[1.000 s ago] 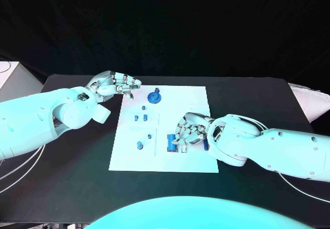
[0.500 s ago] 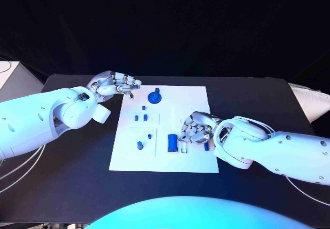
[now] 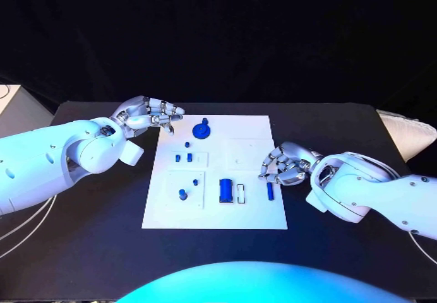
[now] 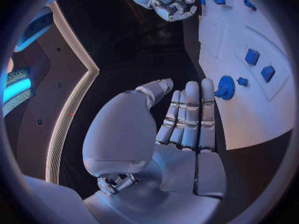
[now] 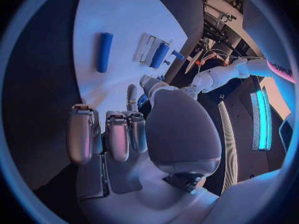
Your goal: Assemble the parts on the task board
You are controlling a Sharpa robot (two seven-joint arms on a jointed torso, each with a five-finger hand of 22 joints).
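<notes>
1. Since the earlier frames the right hand (image 3: 285, 165) has drawn back off the task board (image 3: 255, 211). A second ago it sat over the board's lower middle, above the blue block; now it lies at the board's right edge, partly over the black table (image 3: 364, 126).
2. A slim blue rod (image 3: 269, 191) lies flat on the board just below the right hand's fingers. A second ago the hand covered that spot; half a second ago the rod was already showing beside the fingers.
3. The right hand's fingers are curled in and nothing can be seen between them. The right wrist view shows the fingers (image 5: 118, 134) bent over the board with the rod (image 5: 103, 52) lying apart from them.
4. The blue block (image 3: 226, 190) and a pale white bar (image 3: 241, 193) next to it lie further in from the right hand, past the rod.
5. The left hand (image 3: 148, 114) has stayed at the board's far left corner, fingers together and bent, holding nothing. In its wrist view the fingers (image 4: 190, 117) run straight beside each other.
6. A round blue knobbed part (image 3: 203, 130) stands just beside the left hand's fingertips, apart from them. Smaller blue parts (image 3: 187, 155) sit nearer the robot than that hand.
7. No brand, label or writing can be read anywhere.
</notes>
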